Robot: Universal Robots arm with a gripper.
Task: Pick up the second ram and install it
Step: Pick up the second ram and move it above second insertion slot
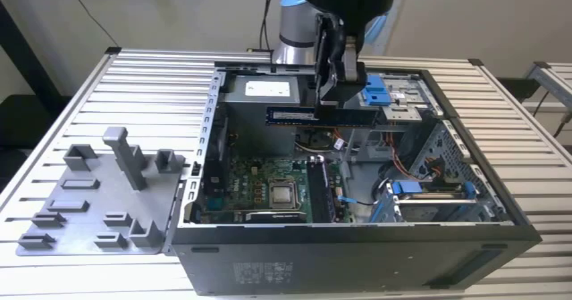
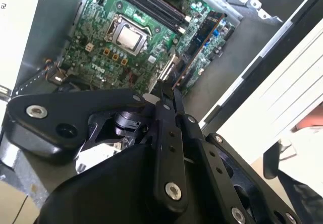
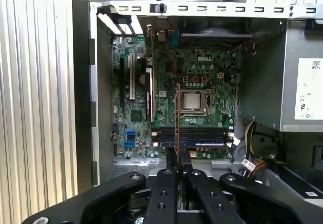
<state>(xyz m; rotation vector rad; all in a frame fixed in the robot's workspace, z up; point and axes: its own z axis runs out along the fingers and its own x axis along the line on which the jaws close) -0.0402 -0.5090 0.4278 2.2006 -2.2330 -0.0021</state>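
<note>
My gripper (image 1: 341,98) is shut on the second ram (image 1: 295,116), a long blue stick with a white label. I hold it level and on edge above the open computer case (image 1: 358,236), over the motherboard (image 1: 259,193). In both wrist views the ram shows edge-on as a thin strip (image 3: 177,113) (image 2: 194,50) running out from between the fingertips (image 3: 177,156) (image 2: 168,95). Below it lie the dark memory slots (image 3: 194,134) beside the processor socket (image 3: 193,102). The ram hangs apart from the slots and crosswise to them.
A grey fixture plate (image 1: 98,206) with upright holders lies on the slatted table (image 1: 80,112) at the exterior view's left. Inside the case are the power supply (image 1: 259,89), blue drive-bay clips (image 1: 376,94), a drive cage (image 1: 429,203) and loose cables (image 1: 420,159).
</note>
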